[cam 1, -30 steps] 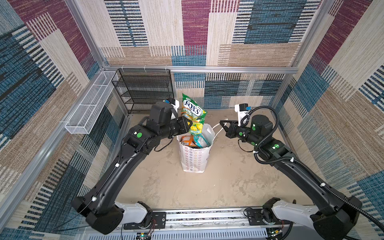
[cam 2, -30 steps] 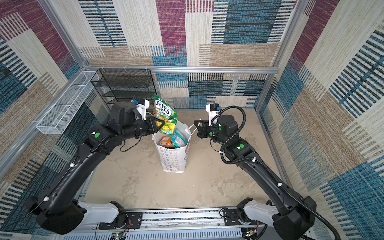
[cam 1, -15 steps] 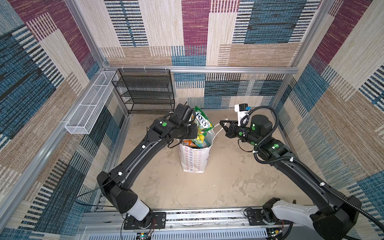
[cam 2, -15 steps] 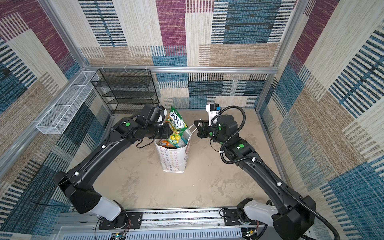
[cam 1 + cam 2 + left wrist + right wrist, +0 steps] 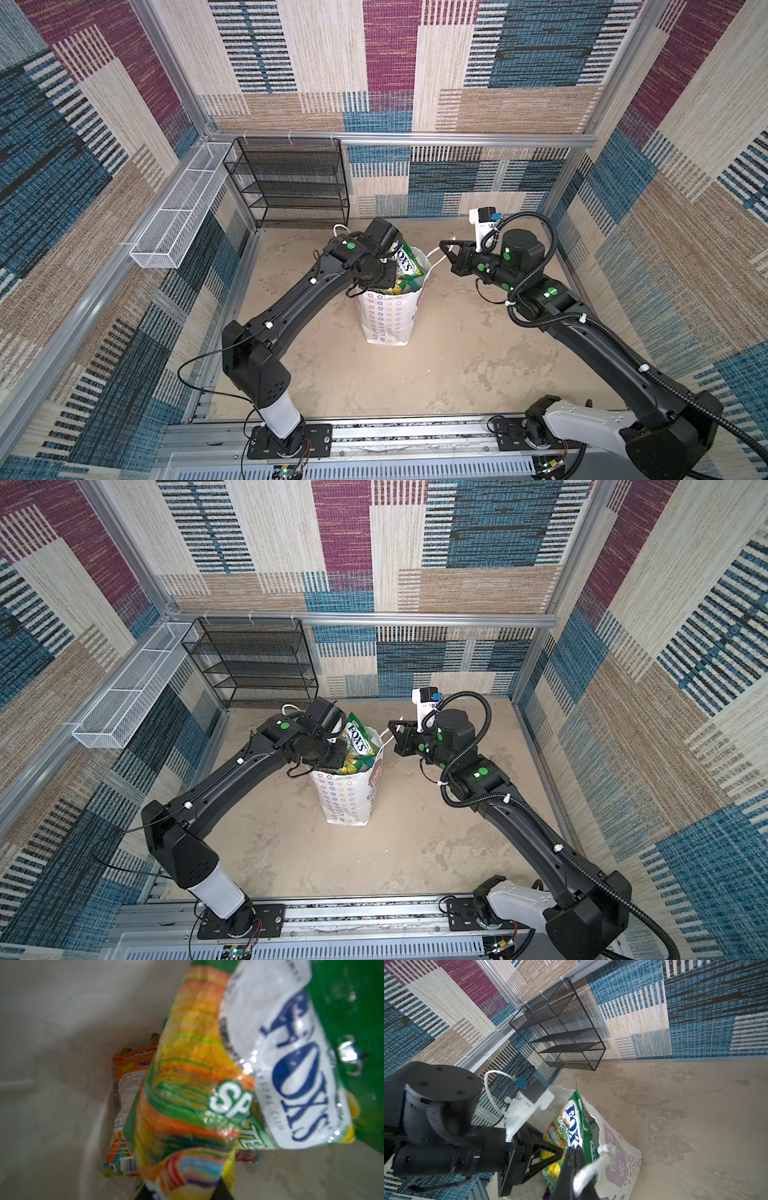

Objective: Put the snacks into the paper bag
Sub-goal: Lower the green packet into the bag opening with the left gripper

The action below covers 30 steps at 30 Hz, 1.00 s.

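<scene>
Left gripper (image 5: 386, 274): pinches, jaws only narrowly parted, the green glossy candy packet (image 5: 406, 262) by one side. Holds it tilted, its lower half already inside the mouth of the tall white paper carrier bag (image 5: 386, 320) directly beneath.

Right gripper (image 5: 445, 246), across the bag mouth from the left one: clamps fully shut on the white cord handle (image 5: 604, 1157). Draws that rim outward and holds the opening wide.

Looks like the insertion step for this packet, probably late in the task. Shows an orange packet (image 5: 129, 1076) and other snacks already lying deeper in the bag, below the left gripper.

Calls next for a little more descent, then release, so as to drop the packet beside the orange one without snagging the ragged rim. Calls too for steady tension on the handle.

Reads "FOX'S" in blue on a white panel of the held packet, with "SPRING" and "OVAL CAN…" beside it in the right wrist view. Reads "FRUITS" on the orange packet. Shows Chinese characters on a purple patch (image 5: 612, 1147) of the bag face, not legible here.
</scene>
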{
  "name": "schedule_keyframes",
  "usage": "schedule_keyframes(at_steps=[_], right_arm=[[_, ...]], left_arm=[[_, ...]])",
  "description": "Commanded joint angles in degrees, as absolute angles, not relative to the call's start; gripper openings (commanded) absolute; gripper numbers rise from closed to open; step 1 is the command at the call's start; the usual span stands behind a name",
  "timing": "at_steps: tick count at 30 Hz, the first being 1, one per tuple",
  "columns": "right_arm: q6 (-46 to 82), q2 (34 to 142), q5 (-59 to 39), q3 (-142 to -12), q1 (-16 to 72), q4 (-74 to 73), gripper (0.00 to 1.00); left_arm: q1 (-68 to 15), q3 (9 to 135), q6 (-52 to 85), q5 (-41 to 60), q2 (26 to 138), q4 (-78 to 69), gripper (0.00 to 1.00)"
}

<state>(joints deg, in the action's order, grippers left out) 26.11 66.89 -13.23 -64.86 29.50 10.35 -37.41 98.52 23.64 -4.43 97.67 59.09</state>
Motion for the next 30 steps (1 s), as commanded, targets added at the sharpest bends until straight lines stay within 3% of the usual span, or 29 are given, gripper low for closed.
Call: schedule_keyframes(at_steps=[1, 11, 18, 21, 25, 30], right_arm=[[25.88, 66.92, -13.23, -64.96, 29.53, 9.29, 0.00], [25.76, 66.90, -13.00, -64.93, 29.50, 9.32, 0.00], [25.76, 66.90, -12.90, -64.86, 29.45, 9.31, 0.00], [25.84, 66.96, -12.85, -64.84, 29.47, 9.23, 0.00], [25.93, 67.15, -13.16, -64.86, 29.47, 9.23, 0.00], [25.97, 66.80, -13.02, -64.86, 29.45, 9.40, 0.00]], left_arm=[[-37.35, 98.66, 20.58, -6.97, 99.40, 63.02, 0.17], [-37.35, 96.57, 19.55, -9.67, 100.44, 64.50, 0.24], [-37.44, 102.14, 22.37, -4.99, 95.95, 65.04, 0.48], [-37.81, 105.36, 23.32, -3.36, 94.81, 65.00, 0.54], [-38.72, 108.93, 24.07, -2.64, 94.68, 64.80, 0.55], [-39.07, 112.94, 23.41, -2.93, 98.88, 64.69, 0.47]])
